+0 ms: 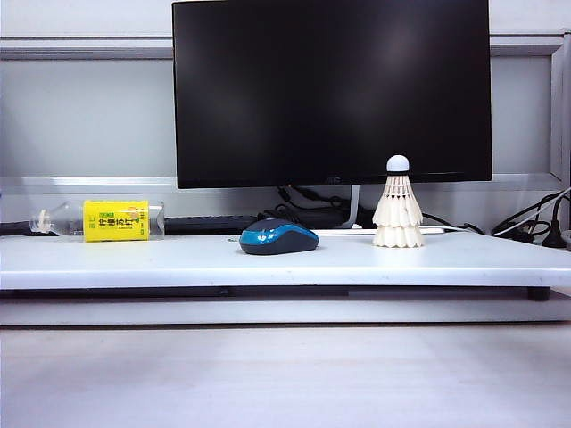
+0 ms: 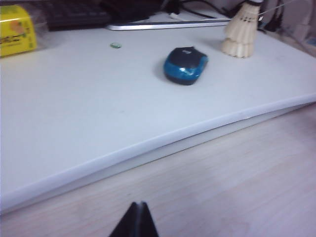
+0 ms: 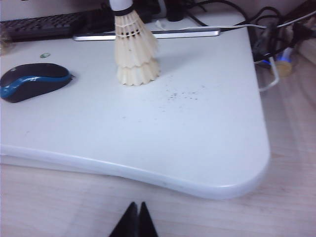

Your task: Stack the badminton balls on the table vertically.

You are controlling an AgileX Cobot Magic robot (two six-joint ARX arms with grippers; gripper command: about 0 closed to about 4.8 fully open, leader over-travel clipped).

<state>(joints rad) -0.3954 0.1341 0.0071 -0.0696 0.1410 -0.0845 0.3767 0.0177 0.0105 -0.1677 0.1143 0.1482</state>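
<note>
The badminton balls (image 1: 398, 210) stand upright on the white table (image 1: 178, 259) right of centre, one nested on the other, two feather skirts showing and a rounded white cork tip with a black band on top. Both wrist views show the same stack (image 2: 241, 29) (image 3: 134, 49). Neither arm appears in the exterior view. My left gripper (image 2: 139, 205) is shut and empty, hanging over the pale wood surface in front of the table edge. My right gripper (image 3: 137, 205) is likewise shut and empty, back over the wood surface, well short of the stack.
A blue-and-black mouse (image 1: 278, 237) lies left of the stack. A bottle with a yellow label (image 1: 107, 220) lies at the far left. A black monitor (image 1: 332, 89) stands behind, with a keyboard (image 3: 44, 24) and cables (image 1: 526, 223). Dark specks dot the table near the stack.
</note>
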